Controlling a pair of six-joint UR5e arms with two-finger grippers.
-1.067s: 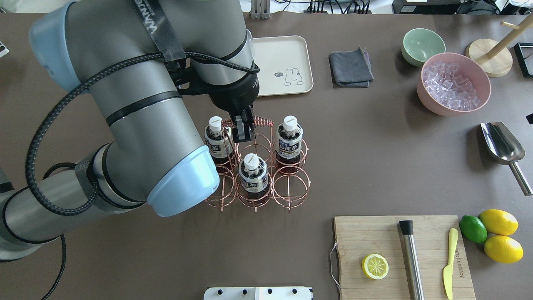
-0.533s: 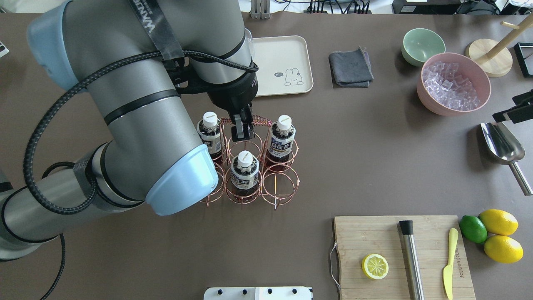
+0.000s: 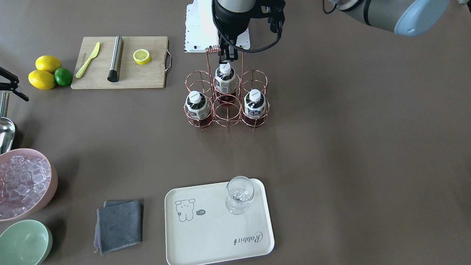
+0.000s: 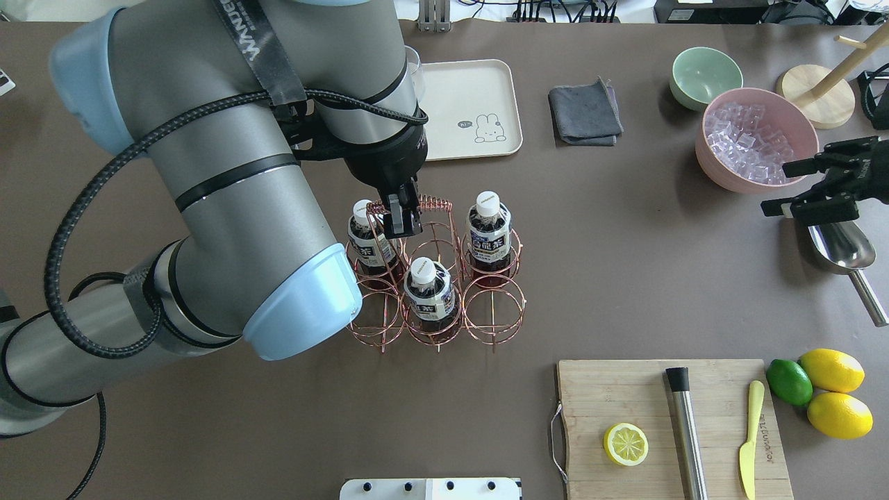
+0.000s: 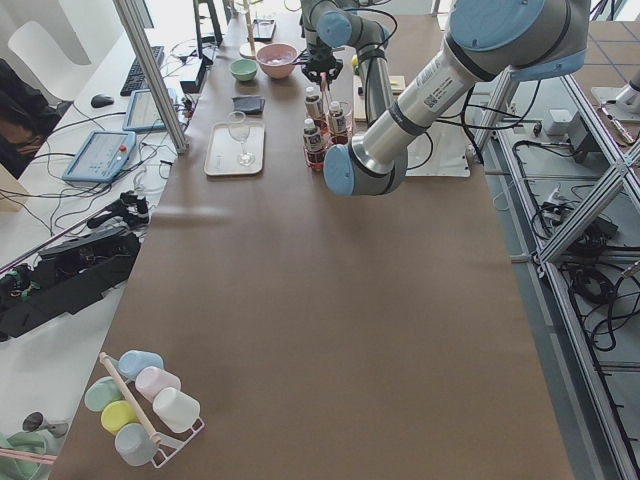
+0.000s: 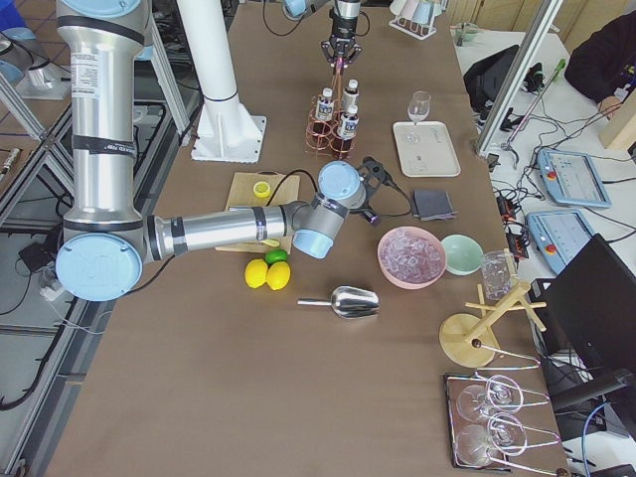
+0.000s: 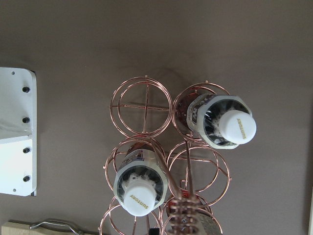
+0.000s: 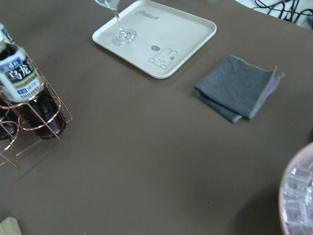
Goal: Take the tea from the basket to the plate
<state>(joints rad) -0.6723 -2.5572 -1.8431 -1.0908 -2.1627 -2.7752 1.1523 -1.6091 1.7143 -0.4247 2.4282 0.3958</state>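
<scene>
tea (image 4: 428, 300) | three bottles in basket (image 4: 437, 203) | left pincer (image 4: 404, 226) clamped on handle just above them

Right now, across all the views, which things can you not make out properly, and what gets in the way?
Overhead: the left arm hides most of the glass and the plate's left end.
Left wrist: the bottom edge cuts off one tea, and the left gripper on the basket handle is out of frame.
Front-facing: the left edge cuts off most of the right gripper.
Side views: tea labels too small to read.
</scene>
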